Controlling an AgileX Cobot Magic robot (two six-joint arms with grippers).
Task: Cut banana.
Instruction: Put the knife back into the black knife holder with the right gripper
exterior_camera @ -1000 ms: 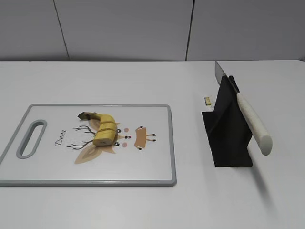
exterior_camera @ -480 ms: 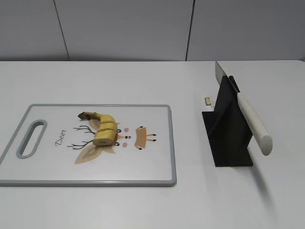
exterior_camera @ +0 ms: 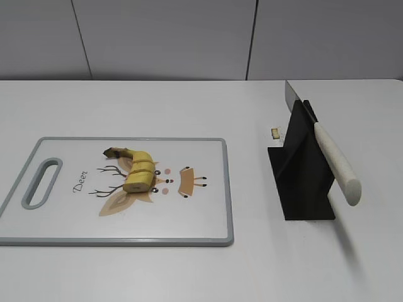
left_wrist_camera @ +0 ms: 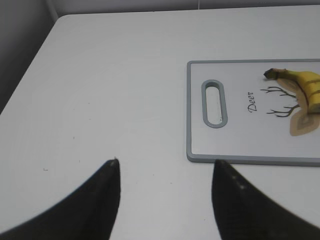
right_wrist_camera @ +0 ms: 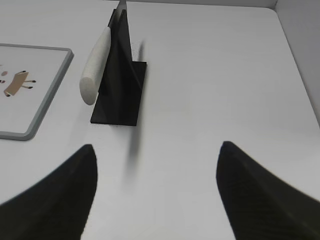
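On my exterior feed the banana [exterior_camera: 135, 170] lies on the white cutting board [exterior_camera: 208, 226], a little left of the board's middle, over the printed deer drawing [exterior_camera: 119, 189]. Its dark stem points to about 10 o'clock. I can see cut lines across it, with the yellow pieces sitting touching one another rather than spread apart. The board has a grey rim and a slotted handle [exterior_camera: 41, 182] at its 9 o'clock end, and it rests flat on the white table [exterior_camera: 189, 107].

At 3 o'clock from the board, well apart from it, stands the black knife stand [exterior_camera: 301, 179]. The knife [exterior_camera: 332, 160] sits in it at a slant: blade up toward 11 o'clock, white handle jutting down toward 5 o'clock past the stand's edge. A small pale scrap [exterior_camera: 274, 133] lies on the table just beside the stand's far left corner; I cannot tell what it is.

From the left wrist camera, the left gripper [left_wrist_camera: 165, 200] hangs over bare table with its two dark fingers spread wide and nothing between them; the board's handle end is at about 1 o'clock from it.

From the right wrist camera, the right gripper [right_wrist_camera: 155, 190] is likewise spread wide and holds nothing. The stand and knife are at about 11 o'clock from it.
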